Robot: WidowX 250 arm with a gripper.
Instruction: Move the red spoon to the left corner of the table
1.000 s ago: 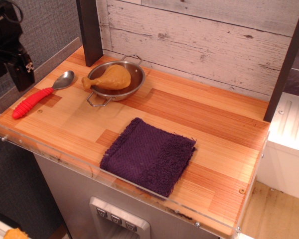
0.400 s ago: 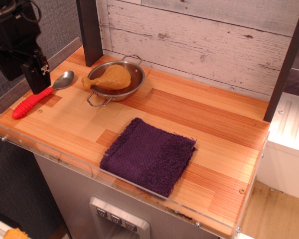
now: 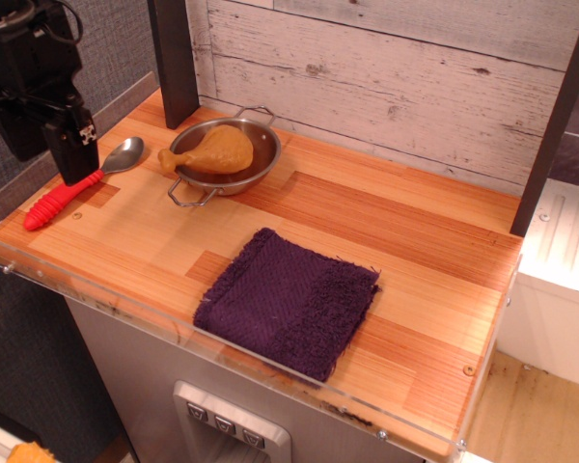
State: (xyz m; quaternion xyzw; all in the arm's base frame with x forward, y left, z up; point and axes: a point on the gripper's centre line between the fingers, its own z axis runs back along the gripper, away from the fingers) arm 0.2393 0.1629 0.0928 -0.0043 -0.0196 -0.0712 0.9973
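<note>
The red spoon lies flat near the left edge of the wooden table. Its red handle points to the front left and its silver bowl to the back right. My black gripper hangs over the spoon's neck, where the handle meets the bowl. Its lower tip covers that spot. Only one dark finger block shows, so I cannot tell how the jaws stand or whether they touch the spoon.
A steel bowl with wire handles holding a toy chicken drumstick stands just right of the spoon. A purple cloth lies at the front middle. A dark post stands at the back left. A clear acrylic rim runs along the front edge.
My gripper has moved right and down from the far left edge to over the spoon's neck. The spoon, bowl and cloth have not moved.
</note>
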